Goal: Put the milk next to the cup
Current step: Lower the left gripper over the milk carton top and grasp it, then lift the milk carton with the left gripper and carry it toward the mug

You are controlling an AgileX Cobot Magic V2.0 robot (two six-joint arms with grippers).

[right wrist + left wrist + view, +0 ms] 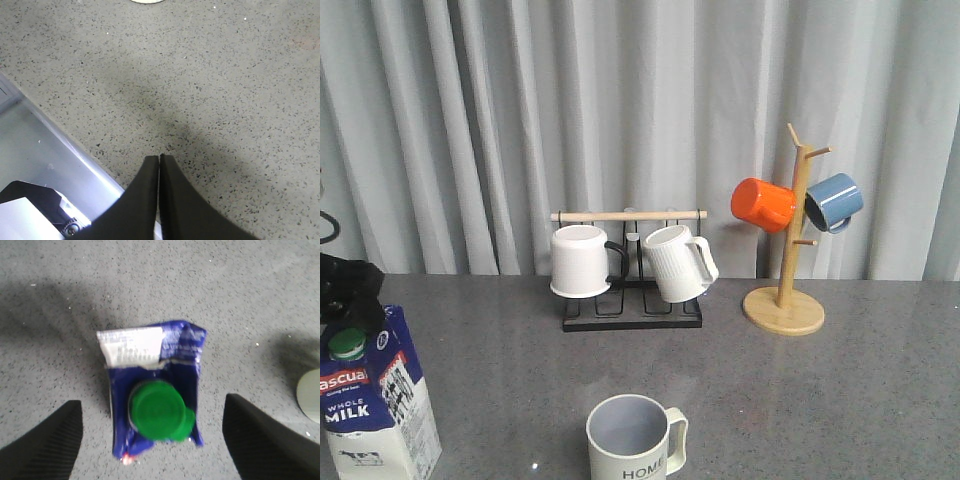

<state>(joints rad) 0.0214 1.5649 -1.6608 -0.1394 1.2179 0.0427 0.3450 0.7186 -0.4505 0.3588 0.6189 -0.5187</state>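
In the front view, the milk [375, 405] stood upright at about eight o'clock on the grey table [840, 400], its base cut off by the frame edge. The cup [635, 438] sat at six o'clock, well apart from it, its lower part also cropped. Only a dark piece of the left gripper [348, 290] showed above the carton; its jaws were unreadable there.

The left wrist view looked straight down on the milk's green cap [159, 410], with the left gripper's fingers [47, 447] spread wide on either side, not touching it.

The right wrist view showed the right gripper [159, 165] with jaws pressed together over bare tabletop, holding nothing.
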